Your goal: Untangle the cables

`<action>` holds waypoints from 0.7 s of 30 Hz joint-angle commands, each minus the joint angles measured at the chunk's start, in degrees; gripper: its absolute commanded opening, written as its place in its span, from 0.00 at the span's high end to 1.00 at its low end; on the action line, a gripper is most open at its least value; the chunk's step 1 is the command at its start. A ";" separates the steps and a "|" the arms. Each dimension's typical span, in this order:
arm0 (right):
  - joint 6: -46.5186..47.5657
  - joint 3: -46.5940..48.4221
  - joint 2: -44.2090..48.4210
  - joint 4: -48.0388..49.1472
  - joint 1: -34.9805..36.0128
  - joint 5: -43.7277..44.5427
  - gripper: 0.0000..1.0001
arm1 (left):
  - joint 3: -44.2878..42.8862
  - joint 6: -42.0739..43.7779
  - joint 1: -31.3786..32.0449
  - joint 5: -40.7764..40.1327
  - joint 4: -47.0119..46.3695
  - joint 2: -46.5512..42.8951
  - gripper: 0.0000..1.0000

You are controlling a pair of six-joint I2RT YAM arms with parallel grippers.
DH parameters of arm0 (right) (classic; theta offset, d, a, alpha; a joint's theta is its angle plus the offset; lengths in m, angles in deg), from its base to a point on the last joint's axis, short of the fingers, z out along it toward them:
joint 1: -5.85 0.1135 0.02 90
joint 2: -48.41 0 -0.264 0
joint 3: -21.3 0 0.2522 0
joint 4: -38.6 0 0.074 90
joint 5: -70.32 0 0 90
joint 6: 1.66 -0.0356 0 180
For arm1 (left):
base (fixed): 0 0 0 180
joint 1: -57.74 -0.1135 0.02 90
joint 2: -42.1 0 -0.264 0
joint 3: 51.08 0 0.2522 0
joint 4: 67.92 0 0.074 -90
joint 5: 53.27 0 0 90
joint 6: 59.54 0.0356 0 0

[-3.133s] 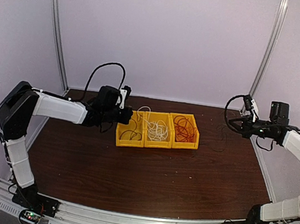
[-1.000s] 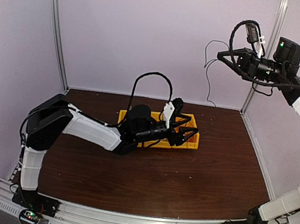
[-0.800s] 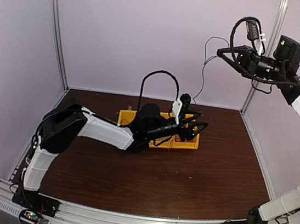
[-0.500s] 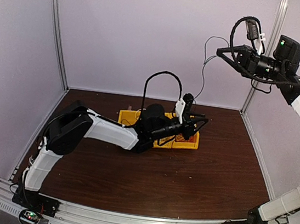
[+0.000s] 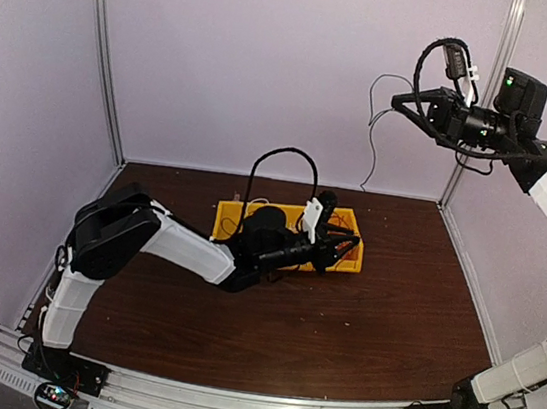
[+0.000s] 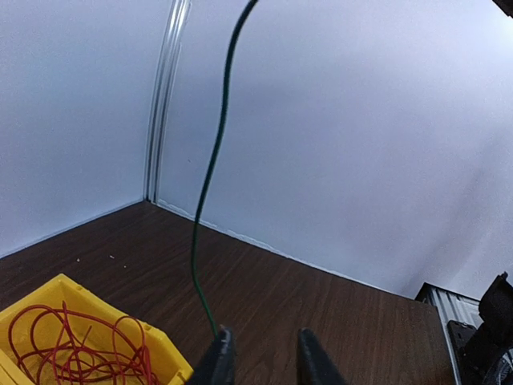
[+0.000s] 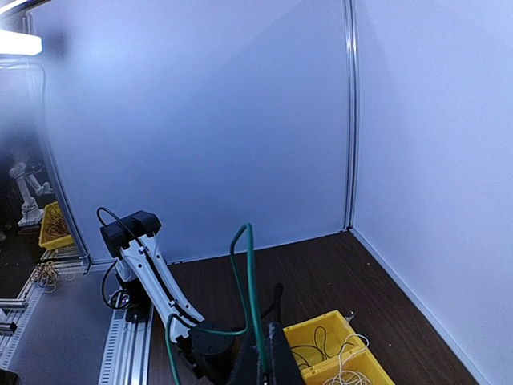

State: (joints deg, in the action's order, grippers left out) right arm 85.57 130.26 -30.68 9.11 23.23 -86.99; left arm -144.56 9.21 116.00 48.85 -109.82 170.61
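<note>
A thin dark green cable (image 5: pixel 373 152) hangs from my right gripper (image 5: pixel 398 100), which is raised high at the back right and shut on it. In the right wrist view the green cable (image 7: pixel 251 265) loops up from between the closed fingers of the right gripper (image 7: pixel 264 353). My left gripper (image 5: pixel 347 246) reaches over the right end of the yellow bins (image 5: pixel 222 226). In the left wrist view the left gripper (image 6: pixel 260 345) has a narrow gap with nothing in it. The green cable (image 6: pixel 211 164) ends at the left fingertip. Red cables (image 6: pixel 72 345) lie in the nearest bin (image 6: pixel 172 365).
My left arm covers most of the bins in the top view. From the right wrist, a bin (image 7: pixel 327 366) holds a dark cable (image 7: pixel 317 338), and the one beside it holds a white cable (image 7: pixel 345 374). White walls and metal posts (image 5: pixel 496 83) enclose the brown table (image 5: pixel 338 324).
My left gripper's jaws have opened a little from shut. It has moved right and up toward the cable's hanging end. The right arm stays raised with the green cable, whose free end has swung slightly.
</note>
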 commanded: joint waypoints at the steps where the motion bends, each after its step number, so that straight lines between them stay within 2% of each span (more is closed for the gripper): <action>1: 0.53 -0.41 -0.04 -0.04 0.45 0.63 1.00 | -0.83 1.14 0.32 -5.54 -1.46 -3.34 0.46; 2: 0.42 -0.42 0.03 -0.09 0.52 0.60 1.00 | -1.16 1.46 0.31 -6.67 -1.46 -3.16 0.40; 3: 0.33 -0.37 0.07 -0.08 0.50 0.62 1.00 | -2.05 1.74 0.34 -7.56 -0.91 -2.84 0.39; 7: 0.23 -0.41 0.29 -0.11 0.63 0.74 1.00 | -7.28 2.32 0.34 -8.10 2.95 -0.68 0.44; 12: 0.34 -0.69 0.56 -0.16 0.90 0.70 1.00 | -9.52 1.22 0.15 -10.64 4.95 0.42 0.62; 17: 1.04 -1.19 0.69 -0.49 0.89 0.88 1.00 | -9.38 0.61 0.08 -8.30 4.75 0.34 0.98; 21: 4.69 -1.42 0.65 -2.64 0.89 3.56 1.00 | -4.96 0.53 0.08 -7.80 3.72 -2.93 1.00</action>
State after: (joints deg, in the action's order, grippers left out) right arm 86.53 129.60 -30.68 8.32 23.63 -86.34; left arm -153.02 9.91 115.98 40.40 -104.20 170.06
